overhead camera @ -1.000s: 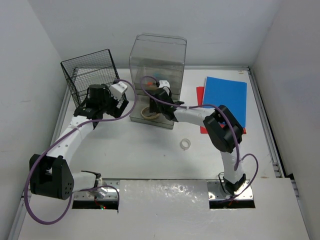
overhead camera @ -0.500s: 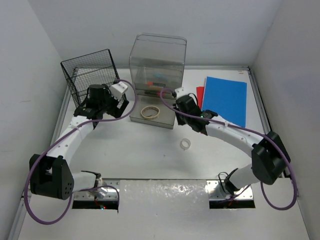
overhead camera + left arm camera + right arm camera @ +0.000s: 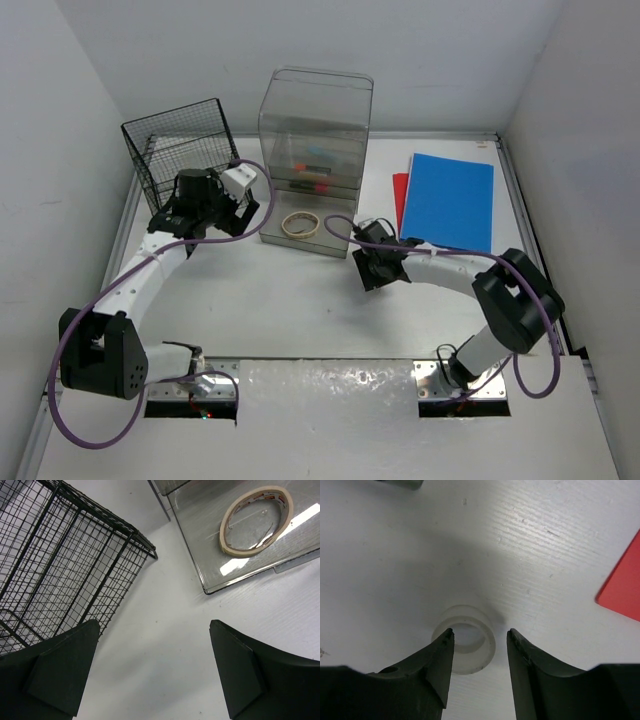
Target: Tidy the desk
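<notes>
1. Step in hand (a guess from the layout): picking up the small clear roll (image 3: 465, 614), which lies on the desk (image 3: 290, 300) in the open middle, in front of the box (image 3: 315, 120).
2. Right gripper (image 3: 480, 631) low over the roll, jaws partly apart, clamped on nothing. Left finger overlaps the roll's left wall; right finger stands just clear of its right side.
3. To do it well:
   - Nudge sideways until both fingers straddle the roll evenly (or commit to pinching one wall, with a finger in the hole).
   - Sink until the tips almost meet the desk, then close slowly.
   - Expect a light hollow ring like this to skid or tip if one finger lands first.
4. Lift straight up only once the roll sits square between the fingers.
5. Right arm: elbow thrown out to the right, forearm running back leftward across the desk, wrist pitched down at the roll.
6. Left arm: stretched to the far left, left gripper (image 3: 154, 625) wide apart and empty. Hangs over bare desk between the rack (image 3: 60, 565) and the drawer (image 3: 260, 572) holding a tape ring (image 3: 249, 553).
</notes>
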Robot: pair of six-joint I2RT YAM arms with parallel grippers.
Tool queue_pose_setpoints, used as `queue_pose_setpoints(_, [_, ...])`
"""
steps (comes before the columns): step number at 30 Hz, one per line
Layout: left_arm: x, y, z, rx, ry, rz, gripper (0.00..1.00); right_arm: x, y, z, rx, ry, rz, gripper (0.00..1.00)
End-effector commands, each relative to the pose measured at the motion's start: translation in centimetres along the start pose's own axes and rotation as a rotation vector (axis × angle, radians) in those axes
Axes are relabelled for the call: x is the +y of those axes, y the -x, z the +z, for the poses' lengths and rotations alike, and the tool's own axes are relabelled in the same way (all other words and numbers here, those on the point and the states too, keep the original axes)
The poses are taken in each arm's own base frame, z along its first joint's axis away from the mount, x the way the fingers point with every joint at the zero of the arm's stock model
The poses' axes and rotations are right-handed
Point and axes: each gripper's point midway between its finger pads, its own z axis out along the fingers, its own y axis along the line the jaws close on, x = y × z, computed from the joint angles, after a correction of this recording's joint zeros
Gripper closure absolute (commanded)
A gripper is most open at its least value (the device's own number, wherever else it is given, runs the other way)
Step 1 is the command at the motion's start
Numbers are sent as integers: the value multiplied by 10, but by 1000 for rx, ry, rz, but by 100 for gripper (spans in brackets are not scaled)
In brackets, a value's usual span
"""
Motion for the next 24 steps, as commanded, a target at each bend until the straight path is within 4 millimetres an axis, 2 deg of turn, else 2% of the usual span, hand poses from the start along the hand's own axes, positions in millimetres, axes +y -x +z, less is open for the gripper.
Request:
queue_pose_setpoints(1, [5,7,-2,-31,8,8,9,5,1,8,-16,31,26,55])
queue_pose_setpoints(5, [6,8,-2,-32,8,9,9,-1,-15,21,34,46,61,65])
queue_pose_setpoints(6, [5,7,-2,-31,8,8,9,-2,-17,23,42,39,57,76])
queue_pose_setpoints(7, [6,8,-2,-32,8,9,9,-3,-18,23,50,34,52,82])
queue_pose_setpoints(9, [5,8,-2,-35,6,9,9,-6,-11,18,37,22,29,97])
queue_pose_setpoints(11, [5,8,-3,-33,6,9,9,-9,-1,10,5,13,21,100])
queue_pose_setpoints(12, [5,7,-2,-31,6,8,9,-10,8,5,-27,9,15,100])
queue_pose_setpoints(15, [6,8,-2,-34,11,9,9,-13,58,-26,-213,-5,24,100])
queue_pose_setpoints(16, [6,8,-3,-33,10,9,9,-12,81,-43,-302,-6,28,100])
queue_pose_setpoints(19, [5,8,-2,-36,7,8,9,-1,133,-68,-481,13,-10,100])
queue_pose_setpoints(21, [6,8,-2,-35,8,8,9,8,158,-71,-539,21,-35,100])
queue_pose_setpoints(22, [5,8,-2,-34,8,7,9,12,162,-58,-523,15,-57,100])
queue_pose_setpoints(23, [5,7,-2,-32,8,9,9,15,180,-60,-555,11,-65,100])
queue_pose_setpoints(24, [6,7,-2,-30,11,9,9,16,187,-53,-557,0,-75,100])
